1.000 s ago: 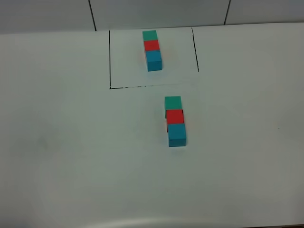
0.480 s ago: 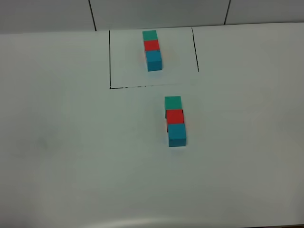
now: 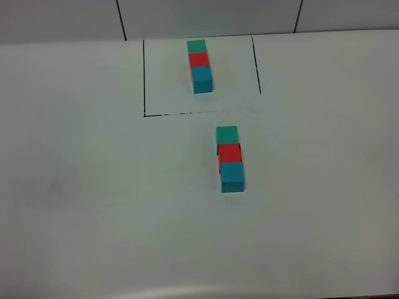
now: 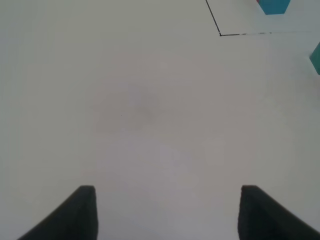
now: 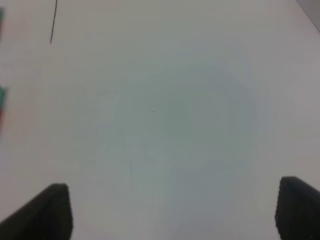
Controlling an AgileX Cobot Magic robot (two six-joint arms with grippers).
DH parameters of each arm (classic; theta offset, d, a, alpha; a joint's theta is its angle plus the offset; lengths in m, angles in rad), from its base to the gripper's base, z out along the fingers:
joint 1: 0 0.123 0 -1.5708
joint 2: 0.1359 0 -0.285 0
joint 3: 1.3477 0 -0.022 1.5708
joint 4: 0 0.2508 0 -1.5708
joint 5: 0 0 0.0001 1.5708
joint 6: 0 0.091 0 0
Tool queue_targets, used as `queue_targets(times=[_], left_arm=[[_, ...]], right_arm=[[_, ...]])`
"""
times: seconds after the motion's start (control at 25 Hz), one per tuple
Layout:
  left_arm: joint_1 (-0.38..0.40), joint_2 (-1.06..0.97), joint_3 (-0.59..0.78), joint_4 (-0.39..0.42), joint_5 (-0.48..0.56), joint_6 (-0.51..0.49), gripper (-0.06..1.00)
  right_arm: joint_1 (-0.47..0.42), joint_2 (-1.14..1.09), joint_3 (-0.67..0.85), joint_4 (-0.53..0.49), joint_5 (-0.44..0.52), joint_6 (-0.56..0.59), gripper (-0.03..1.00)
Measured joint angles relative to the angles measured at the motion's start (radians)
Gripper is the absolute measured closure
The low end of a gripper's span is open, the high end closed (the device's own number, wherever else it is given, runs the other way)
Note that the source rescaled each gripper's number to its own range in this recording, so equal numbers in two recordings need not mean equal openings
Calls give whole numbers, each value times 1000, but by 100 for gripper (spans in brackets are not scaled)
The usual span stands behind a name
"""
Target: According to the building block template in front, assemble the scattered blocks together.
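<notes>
The template (image 3: pixel 199 66) is a green, red, blue row inside a black drawn rectangle at the table's back. The loose green cube (image 3: pixel 227 136), red cube (image 3: pixel 229 153) and blue cube (image 3: pixel 232 177) lie touching in one row, green farthest and blue nearest, just in front of the rectangle. Neither gripper shows in the high view. The left gripper (image 4: pixel 167 212) is open and empty over bare table; its view catches the template's blue end (image 4: pixel 273 6) and a loose cube's edge (image 4: pixel 316 57). The right gripper (image 5: pixel 172 212) is open and empty over bare table.
The white table (image 3: pixel 93 205) has a rounded front edge. A tiled wall runs behind it. The rectangle's corner line (image 4: pixel 220 33) shows in the left wrist view, and a short black line (image 5: pixel 53 22) in the right wrist view.
</notes>
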Motion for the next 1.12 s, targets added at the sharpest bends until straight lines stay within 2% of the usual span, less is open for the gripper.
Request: queue_targets(times=[0.4, 1.12], left_arm=[[0, 0, 0, 0, 0, 0, 64], [0, 0, 0, 0, 0, 0, 64]], right_arm=[[36, 0, 0, 0, 0, 0, 29], [37, 0, 0, -3, 0, -4, 29]])
